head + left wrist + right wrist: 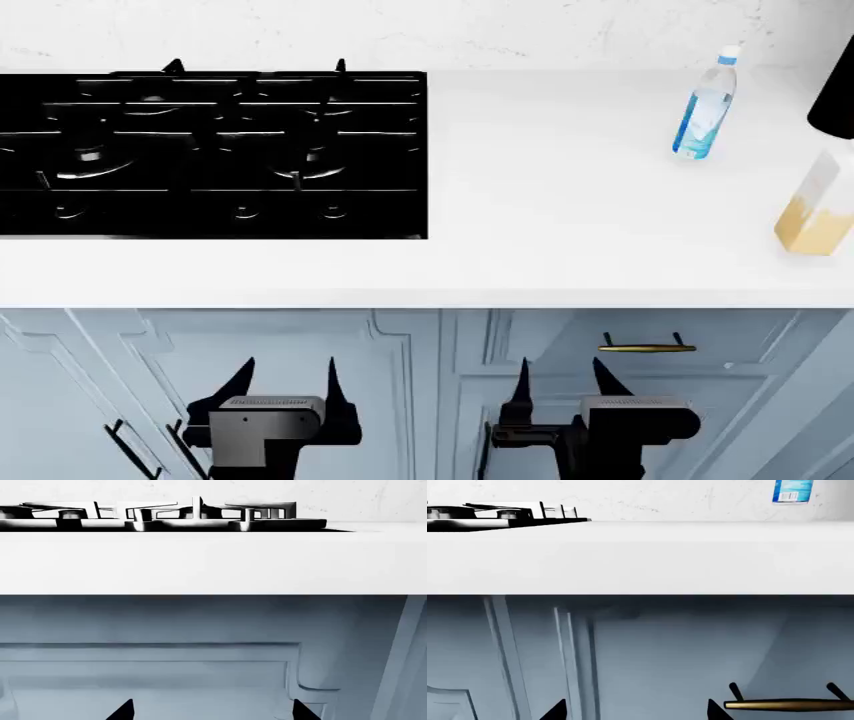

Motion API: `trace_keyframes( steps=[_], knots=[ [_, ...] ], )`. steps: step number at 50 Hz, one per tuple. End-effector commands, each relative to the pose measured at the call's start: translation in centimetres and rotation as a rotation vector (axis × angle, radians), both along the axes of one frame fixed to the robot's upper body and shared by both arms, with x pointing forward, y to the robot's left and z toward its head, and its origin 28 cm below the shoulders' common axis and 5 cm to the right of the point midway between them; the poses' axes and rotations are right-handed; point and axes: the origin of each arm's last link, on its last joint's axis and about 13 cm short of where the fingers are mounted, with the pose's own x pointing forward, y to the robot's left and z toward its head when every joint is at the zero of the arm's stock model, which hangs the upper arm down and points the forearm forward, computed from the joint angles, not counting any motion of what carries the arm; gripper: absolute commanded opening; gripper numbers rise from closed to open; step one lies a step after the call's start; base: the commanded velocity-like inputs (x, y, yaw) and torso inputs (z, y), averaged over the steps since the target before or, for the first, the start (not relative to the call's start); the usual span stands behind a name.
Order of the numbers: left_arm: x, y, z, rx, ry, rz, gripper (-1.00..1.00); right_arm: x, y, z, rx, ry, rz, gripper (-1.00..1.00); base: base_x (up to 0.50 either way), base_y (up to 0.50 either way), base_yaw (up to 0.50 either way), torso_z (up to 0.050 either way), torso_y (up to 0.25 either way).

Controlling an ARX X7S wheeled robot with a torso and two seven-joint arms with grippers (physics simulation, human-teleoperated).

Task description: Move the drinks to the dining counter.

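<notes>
1. Bottle hovers upright near the table's far right corner; carton stands nearer, at the right edge.
2. Left hand and right hand hang released, empty, below the front edge, facing cabinets.
3. Stove sits far left.

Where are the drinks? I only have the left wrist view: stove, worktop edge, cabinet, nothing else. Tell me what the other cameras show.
Observer: The head view shows the water bottle hovering upright just above the white worktop, well to the right of the stove.
Operator: Give me the second drink.
Observer: The carton stands upright nearer the worktop's front edge than the bottle, at the head view's right border.
Operator: Report the right gripper.
Observer: The right gripper hangs below the worktop edge in front of the cabinet, jaws open and empty, near a brass handle.
</notes>
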Motion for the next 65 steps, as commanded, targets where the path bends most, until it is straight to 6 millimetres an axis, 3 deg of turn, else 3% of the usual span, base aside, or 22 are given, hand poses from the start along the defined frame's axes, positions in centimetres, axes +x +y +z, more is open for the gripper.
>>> trace_keyframes(
  steps=[1, 20, 23, 25, 27, 36, 38, 45, 58, 65],
  knots=[
    [0.0, 0.1, 0.0, -0.017, 0.008, 0.006, 1.0, 0.0, 0.1, 0.0, 0.001, -0.003, 0.0, 1.0, 0.0, 0.0, 0.0, 0.0, 0.0],
    [0.0, 0.1, -0.2, 0.001, 0.018, -0.001, 1.0, -0.1, 0.1, 0.0, -0.003, -0.003, -0.003, 1.0, 0.0, 0.0, 0.0, 0.0, 0.0],
    [-0.2, 0.0, 0.0, 0.032, 0.007, -0.032, 1.0, -0.1, -0.2, 0.3, 0.078, 0.034, -0.013, 1.0, 0.0, 0.0, 0.0, 0.0, 0.0],
    [-0.3, -0.1, 0.6, 0.011, -0.004, -0.043, 1.0, -0.2, -0.2, 0.9, 0.073, 0.033, 0.0, 1.0, 0.0, 0.0, 0.0, 0.0, 0.0],
    [-0.7, 0.0, 2.6, -0.024, -0.046, -0.073, 1.0, -0.2, -0.3, 2.4, 0.118, 0.045, 0.018, 1.0, 0.0, 0.0, 0.0, 0.0, 0.0],
    [-1.2, 0.1, 8.1, 0.023, -0.16, -0.159, 1.0, -0.1, -1.2, 6.4, 0.134, 0.087, 0.029, 1.0, 0.0, 0.0, 0.0, 0.0, 0.0],
    [-1.1, 0.5, 8.7, 0.014, -0.163, -0.158, 1.0, -0.2, -1.4, 6.6, 0.141, 0.096, 0.063, 1.0, 0.0, 0.0, 0.0, 0.0, 0.0],
    [-0.1, 2.1, 11.7, 0.038, -0.122, -0.162, 1.0, -0.7, -2.3, 10.5, 0.097, 0.028, 0.066, 1.0, 0.0, 0.0, 0.0, 0.0, 0.0],
    [-0.7, 2.0, 14.4, 0.034, -0.166, -0.236, 1.0, -2.1, -2.9, 13.5, 0.004, -0.03, 0.13, 1.0, 0.0, 0.0, 0.0, 0.0, 0.0],
    [-0.5, 3.0, 16.7, 0.146, -0.151, -0.223, 1.0, -2.6, -3.3, 17.4, -0.109, -0.015, 0.143, 1.0, 0.0, 0.0, 0.0, 0.0, 0.0]
  ],
)
